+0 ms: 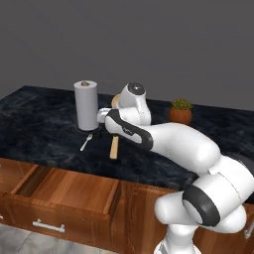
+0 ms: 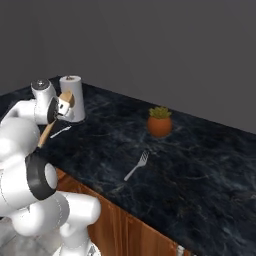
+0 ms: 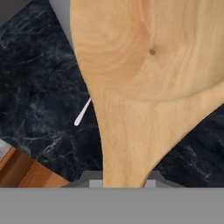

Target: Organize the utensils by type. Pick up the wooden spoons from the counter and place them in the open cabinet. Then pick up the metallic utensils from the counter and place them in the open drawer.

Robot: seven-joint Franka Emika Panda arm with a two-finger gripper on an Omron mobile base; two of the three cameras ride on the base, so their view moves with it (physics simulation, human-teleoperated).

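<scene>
Tan wooden spoon [image 3: 144, 87], silver fork [image 2: 137, 165], black pale-veined counter [image 2: 200, 160].

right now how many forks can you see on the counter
2. One fork lies near the paper towel roll, beside the wooden spoon. The other fork lies in front of the potted plant. More could be hidden behind the arm.

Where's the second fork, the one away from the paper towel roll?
The fork lies flat on the black counter in the right base view, in front of the potted plant, apart from it.
</scene>
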